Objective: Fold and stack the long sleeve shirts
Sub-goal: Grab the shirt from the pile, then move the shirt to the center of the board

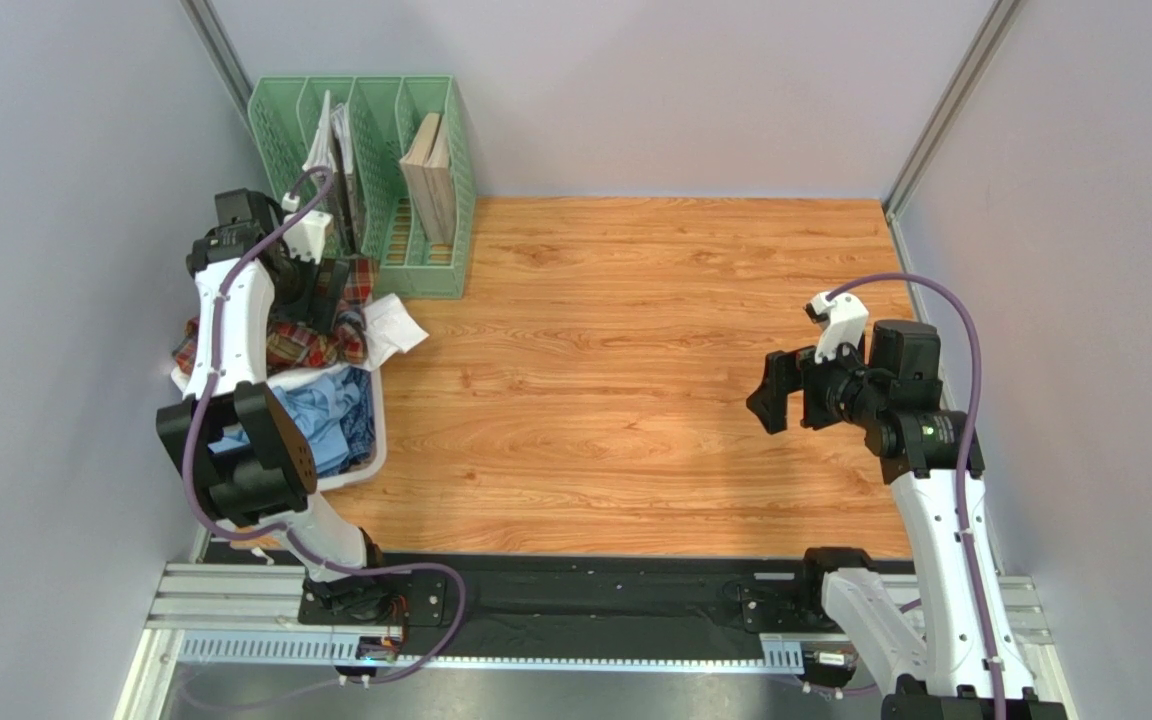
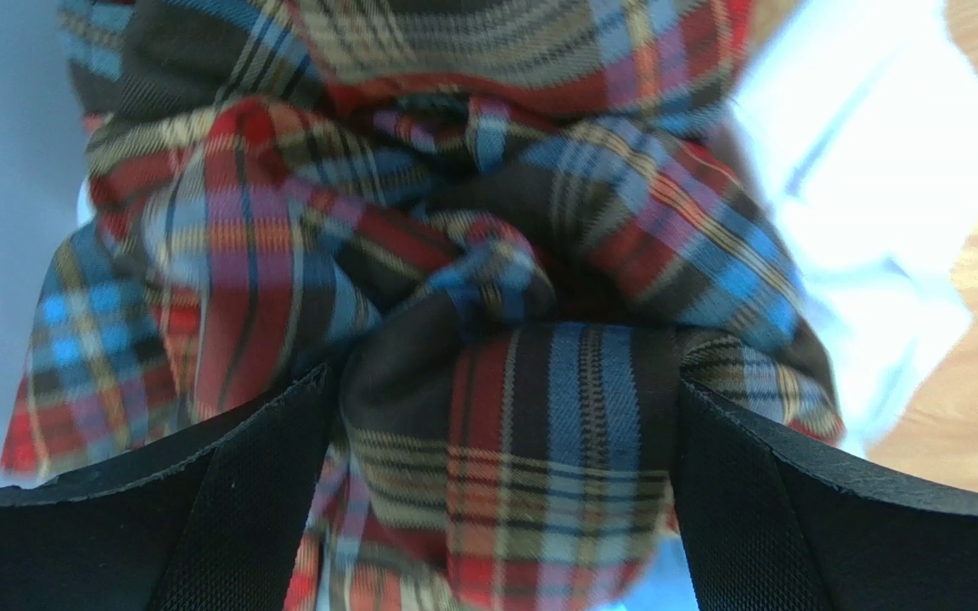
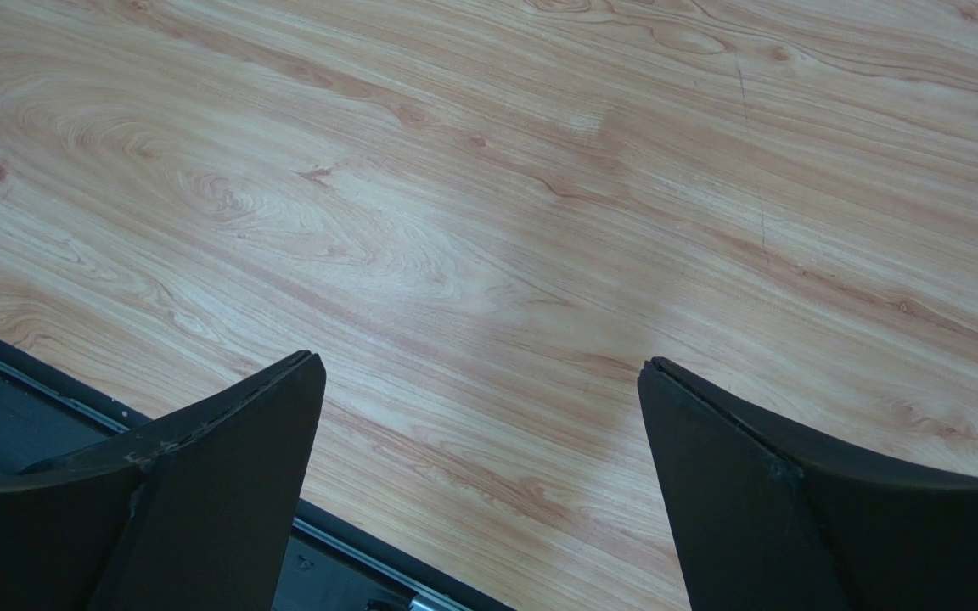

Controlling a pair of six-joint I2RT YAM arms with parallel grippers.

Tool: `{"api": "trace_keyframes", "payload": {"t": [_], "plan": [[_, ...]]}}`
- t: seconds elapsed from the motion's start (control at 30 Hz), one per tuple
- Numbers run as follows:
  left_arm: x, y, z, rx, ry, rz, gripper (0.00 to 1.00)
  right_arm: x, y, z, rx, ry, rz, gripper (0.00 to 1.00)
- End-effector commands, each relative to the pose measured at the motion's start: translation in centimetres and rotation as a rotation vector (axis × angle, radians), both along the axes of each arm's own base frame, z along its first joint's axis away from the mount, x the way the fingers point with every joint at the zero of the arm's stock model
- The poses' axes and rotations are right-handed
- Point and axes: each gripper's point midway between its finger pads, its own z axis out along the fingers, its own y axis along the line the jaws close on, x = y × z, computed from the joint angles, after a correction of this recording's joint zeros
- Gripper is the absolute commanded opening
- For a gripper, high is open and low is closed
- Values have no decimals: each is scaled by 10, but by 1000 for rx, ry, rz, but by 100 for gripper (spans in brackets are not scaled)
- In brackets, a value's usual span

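Wide-open left gripper straddles a tartan shirt fold in the basket; probably pickup, so pinch and lift next; the right gripper hovers wide, well apart from the basket.

The table lies open across its middle and right side. Along its left edge a white basket heaped with long sleeve shirts blocks passage. A green file rack fills the far left corner.
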Motion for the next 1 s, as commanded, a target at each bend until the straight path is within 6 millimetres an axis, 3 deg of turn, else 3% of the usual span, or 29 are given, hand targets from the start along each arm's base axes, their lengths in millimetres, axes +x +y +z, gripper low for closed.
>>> {"api": "trace_keyframes", "payload": {"t": [0.0, 0.1, 0.17, 0.3, 0.33, 0.4, 0.43, 0.5, 0.53, 0.6, 0.63, 0.7, 0.73, 0.77, 0.8, 0.83, 0.93, 0.97], "plan": [[17, 23, -4, 102, -40, -7, 92, 3, 2, 9, 3, -37, 23, 100], [11, 10, 9, 49, -57, -34, 55, 2, 3, 8, 5, -34, 30, 100], [7, -8, 29, -25, -93, -61, 2, 1, 4, 9, 7, -37, 37, 99], [-7, -35, 97, -87, -241, -111, 0, 1, 6, 10, 17, -38, 42, 97], [-6, -47, 124, -109, -307, -151, 0, 2, 6, 11, 17, -41, 40, 97], [-16, -68, 153, -123, -355, -200, 0, 3, 5, 12, 19, -45, 36, 97], [-16, -92, 177, -125, -407, -270, 0, 3, 5, 13, 21, -46, 34, 97], [-22, -123, 196, -153, -439, -332, 0, 5, 5, 13, 29, -46, 33, 97], [-24, -155, 213, -161, -476, -417, 0, 5, 6, 15, 38, -47, 35, 97], [-23, -189, 223, -169, -486, -491, 0, 7, 4, 15, 47, -36, 23, 97], [-29, -223, 244, -189, -535, -566, 0, 8, 3, 18, 54, -41, 18, 97], [-24, -258, 255, -226, -558, -631, 0, 9, -2, 18, 68, -29, -4, 98], [-34, -286, 283, -263, -630, -693, 0, 9, -1, 19, 88, -24, -2, 98], [-28, -305, 284, -278, -627, -724, 0, 10, -5, 20, 98, -22, -20, 98], [-37, -329, 294, -311, -650, -783, 0, 10, -7, 20, 110, -17, -29, 98], [-47, -338, 325, -352, -740, -808, 0, 11, -10, 22, 128, -18, -45, 98], [-61, -372, 356, -493, -817, -890, 0, 12, -18, 25, 159, -16, -75, 98], [-70, -372, 364, -527, -838, -896, 0, 13, -19, 27, 165, -20, -82, 98]]}}
